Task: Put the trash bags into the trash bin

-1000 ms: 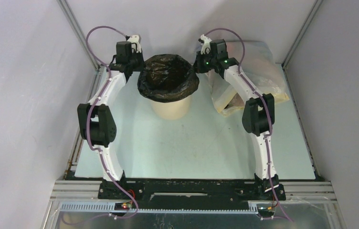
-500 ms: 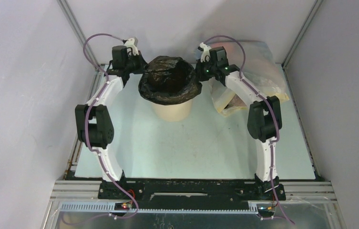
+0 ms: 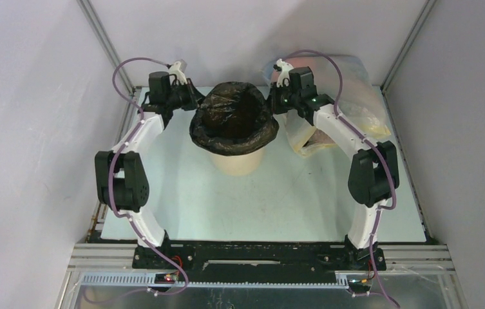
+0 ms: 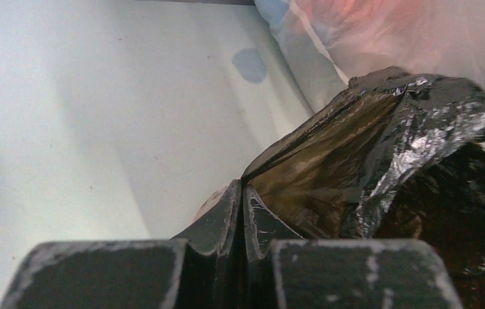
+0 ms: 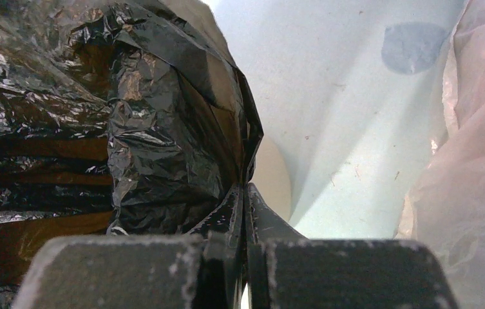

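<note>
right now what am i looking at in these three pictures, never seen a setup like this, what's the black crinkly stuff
These are two white robot arms bolted at the near edge of a table. The wide picture looks down from above and behind them: left arm, right arm. The other two come from a camera on each wrist, looking along that arm's jaws. In the middle stands a tan trash bin with a black trash bag draped over its mouth. Each arm's jaws are shut on the bag's edge, one on either side. A large see-through bag lies beside the right arm.
</note>
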